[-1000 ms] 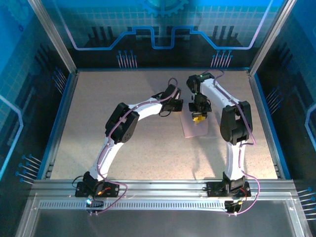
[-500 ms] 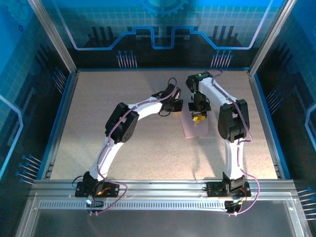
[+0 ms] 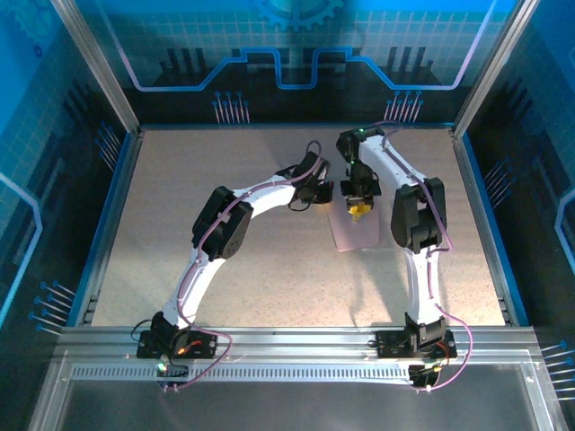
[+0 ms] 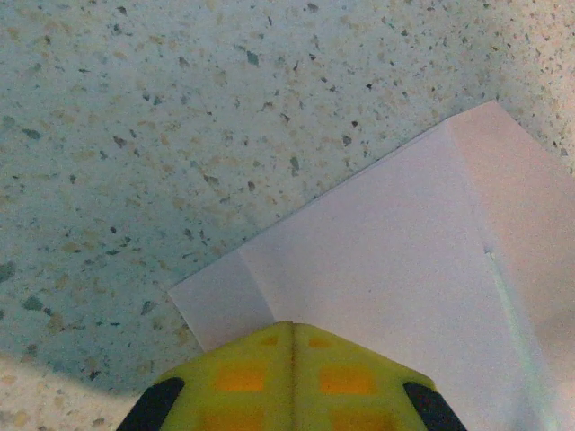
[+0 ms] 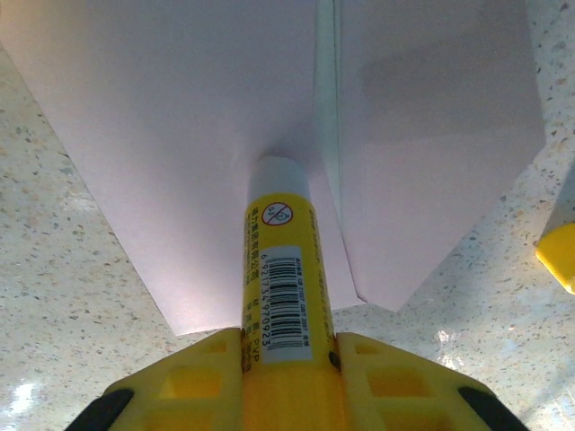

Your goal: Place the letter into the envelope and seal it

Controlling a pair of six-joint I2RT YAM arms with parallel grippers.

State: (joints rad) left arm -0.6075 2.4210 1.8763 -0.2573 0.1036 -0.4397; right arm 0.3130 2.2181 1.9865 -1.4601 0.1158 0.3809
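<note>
**Glue Application at the Envelope Flap**

The right gripper (image 5: 287, 346) is clamped on a yellow cylindrical glue stick (image 5: 278, 269). The stick's white tip, ahead of the jaws, meets the flap seam of the flat pale pink paper envelope (image 5: 162, 126), evidently for sealing. The left gripper (image 4: 292, 355), jaws together, rests on the envelope's corner, probably pinning it flat.

Worktop (image 3: 180, 224): speckled beige slab, level, metal rails (image 3: 112, 224) along left and right sides. One item lying directly on it: pale pink envelope (image 3: 356, 236), flat, right of centre, toward the far half, fold seams facing up.
</note>
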